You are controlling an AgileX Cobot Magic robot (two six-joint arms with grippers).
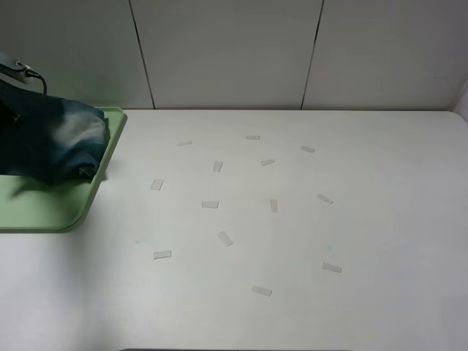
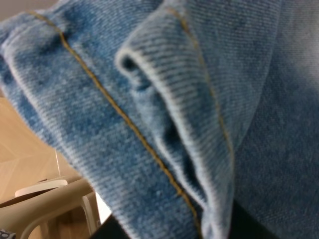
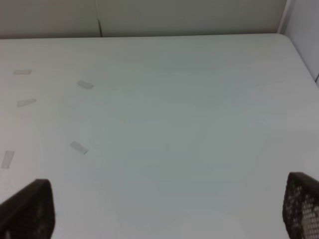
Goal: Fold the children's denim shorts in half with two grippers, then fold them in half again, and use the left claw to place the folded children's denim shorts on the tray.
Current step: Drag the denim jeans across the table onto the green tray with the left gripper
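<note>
Hanging bunched over the light-green tray (image 1: 88,197), the folded denim shorts (image 1: 51,142) are gripped by the left claw. The right gripper (image 3: 164,211) hovers spread wide above the white table (image 3: 174,124).

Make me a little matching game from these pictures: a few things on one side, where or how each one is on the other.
Things:
1. denim shorts
2. tray
3. tape strips
4. right gripper

Descriptions:
A. scattered over the white table's middle
B. open, nothing between its fingers
C. light green, at the table's left edge
D. bunched up over the tray

Pairs: 1-D, 2-C, 3-A, 4-B
</note>
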